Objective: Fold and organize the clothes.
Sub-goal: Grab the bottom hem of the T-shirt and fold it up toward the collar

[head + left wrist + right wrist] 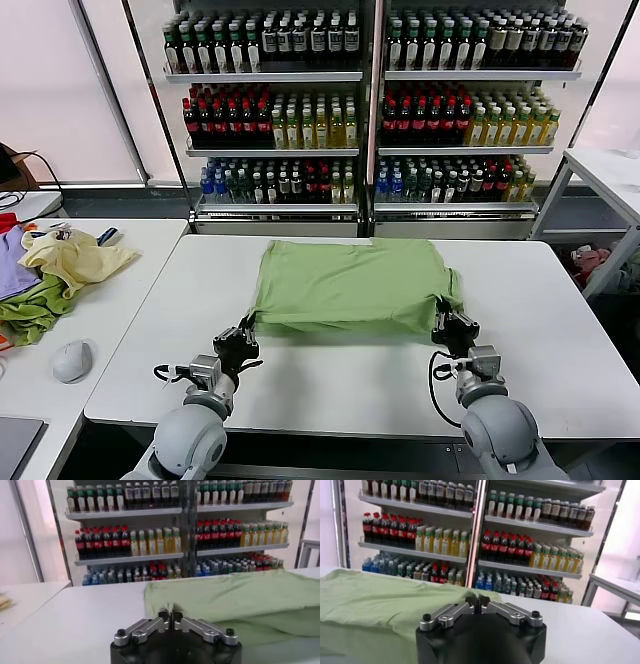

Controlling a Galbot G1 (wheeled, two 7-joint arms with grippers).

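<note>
The light green shirt (350,285) lies spread across the middle of the white table (330,385), plain side up, with its near edge drawn toward me. My left gripper (243,335) is shut on the shirt's near left corner, and the left wrist view shows a small pleat of the shirt (235,600) pinched at the gripper (170,614). My right gripper (450,325) is shut on the near right corner. In the right wrist view the shirt (375,602) meets the gripper (477,600) at its closed tips. No print or buttons show.
A heap of yellow, purple and green garments (50,270) and a grey rounded object (72,360) lie on the side table to my left. Drink shelves (370,100) stand behind the table. Another white table (610,170) is at the far right.
</note>
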